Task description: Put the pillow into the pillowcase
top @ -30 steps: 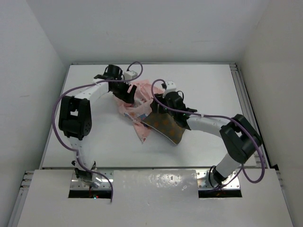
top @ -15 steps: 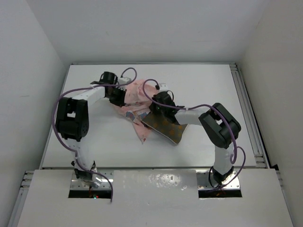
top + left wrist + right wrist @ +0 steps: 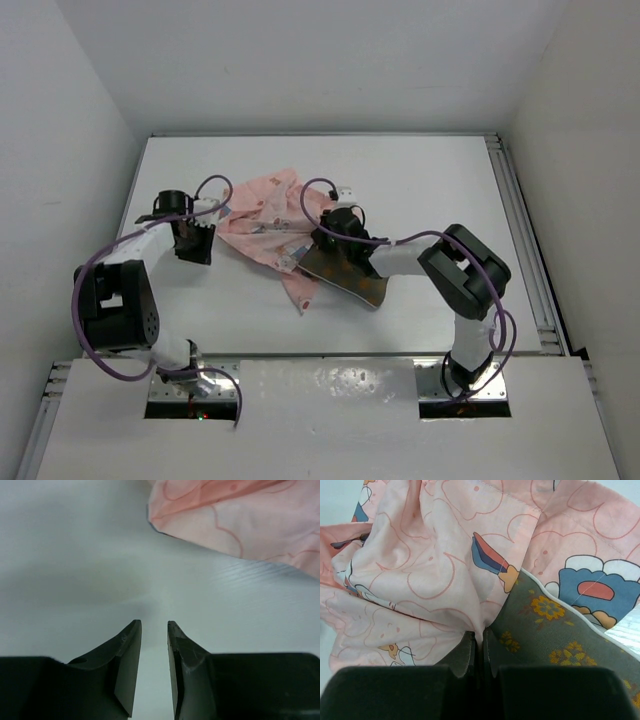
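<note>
The right claw [image 3: 479, 636] is clamped on the pillowcase [image 3: 440, 575] beside the pillow [image 3: 545, 640], mid-counter [image 3: 430, 180]. The left claw [image 3: 154, 626] stands slightly apart, empty, toward the left edge.

Top camera overhead, far; 2 wrist cameras close, sharing pillowcase [image 3: 262, 215].

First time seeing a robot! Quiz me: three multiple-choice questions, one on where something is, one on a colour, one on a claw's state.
1. Where is the pillow? A) in a far corner B) against the pillowcase, partly covered by it C) on the floor
2. The pillowcase is mostly: A) pink B) green C) black
3. The left claw is: A) clamped on the pillow B) gripping the pillowcase C) slightly open, empty
Answers: B, pink cloth overlaps its edge; A, pink with cartoon prints; C, only bare table shows between its fingers.
</note>
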